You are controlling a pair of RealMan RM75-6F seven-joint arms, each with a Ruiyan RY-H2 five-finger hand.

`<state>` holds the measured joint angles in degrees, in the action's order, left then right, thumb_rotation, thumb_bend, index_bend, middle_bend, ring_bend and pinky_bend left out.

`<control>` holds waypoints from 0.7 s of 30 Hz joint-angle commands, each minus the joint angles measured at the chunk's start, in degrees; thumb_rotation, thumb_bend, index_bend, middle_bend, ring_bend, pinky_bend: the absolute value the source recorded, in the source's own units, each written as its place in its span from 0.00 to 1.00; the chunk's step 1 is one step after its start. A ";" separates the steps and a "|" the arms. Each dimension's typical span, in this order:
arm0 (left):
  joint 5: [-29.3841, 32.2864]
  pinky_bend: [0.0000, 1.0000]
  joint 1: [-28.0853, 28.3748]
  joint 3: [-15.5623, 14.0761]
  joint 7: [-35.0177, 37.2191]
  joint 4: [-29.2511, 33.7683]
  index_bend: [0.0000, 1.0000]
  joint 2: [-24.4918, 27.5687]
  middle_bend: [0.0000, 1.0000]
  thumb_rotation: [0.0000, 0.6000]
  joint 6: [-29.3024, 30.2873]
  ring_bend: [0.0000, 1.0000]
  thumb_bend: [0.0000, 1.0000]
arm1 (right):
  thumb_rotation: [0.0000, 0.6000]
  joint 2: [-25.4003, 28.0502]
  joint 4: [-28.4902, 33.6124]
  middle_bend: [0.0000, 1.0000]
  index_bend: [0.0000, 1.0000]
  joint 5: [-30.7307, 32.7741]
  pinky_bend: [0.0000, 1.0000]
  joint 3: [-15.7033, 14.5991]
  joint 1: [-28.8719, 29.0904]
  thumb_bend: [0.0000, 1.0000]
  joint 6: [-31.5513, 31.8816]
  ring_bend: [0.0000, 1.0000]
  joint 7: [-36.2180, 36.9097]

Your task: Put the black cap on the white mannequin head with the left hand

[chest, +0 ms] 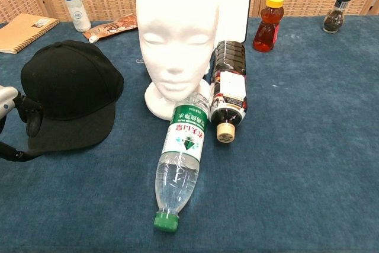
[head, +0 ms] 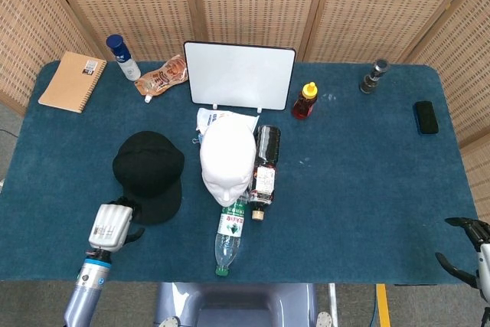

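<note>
black cap sits flat on the blue desk, crown up, brim toward the near edge, left of the white mannequin head and apart from it. mannequin head stands upright mid-desk, bare, face toward the robot.

left robot hand is at the cap's near-left brim corner. in the chest view its dark fingers are spread and right at the brim edge; can't tell if they touch. holding nothing. right robot hand is at the far right near corner, off the desk edge, fingers apart, empty.

clear water bottle lies in front of the mannequin head, green cap toward the near edge. dark bottle lies just right of the head. whiteboard stands behind it. further out: red sauce bottle, snack pouch, blue-capped bottle, notebook at back left, pepper grinder and black phone at back right.
</note>
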<state>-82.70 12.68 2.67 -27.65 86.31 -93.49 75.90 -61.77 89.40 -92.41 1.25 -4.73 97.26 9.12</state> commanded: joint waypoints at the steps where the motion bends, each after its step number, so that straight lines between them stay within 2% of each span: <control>1: 0.41 0.61 0.20 0.02 -0.48 -1.02 0.63 -1.20 0.58 1.00 0.04 0.41 0.17 | 1.00 0.04 -0.05 0.37 0.32 0.07 0.32 0.02 -0.05 0.20 -0.01 0.33 0.06; 21: 2.35 0.62 1.01 0.55 -2.36 -5.95 0.63 -5.91 0.59 1.00 0.55 0.41 0.18 | 1.00 -0.06 -1.36 0.37 0.32 1.33 0.32 0.34 -0.65 0.20 -0.32 0.33 1.25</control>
<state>-80.40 13.65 3.16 -29.97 80.48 -99.28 76.38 -61.83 88.04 -91.07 1.58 -5.38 96.95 10.37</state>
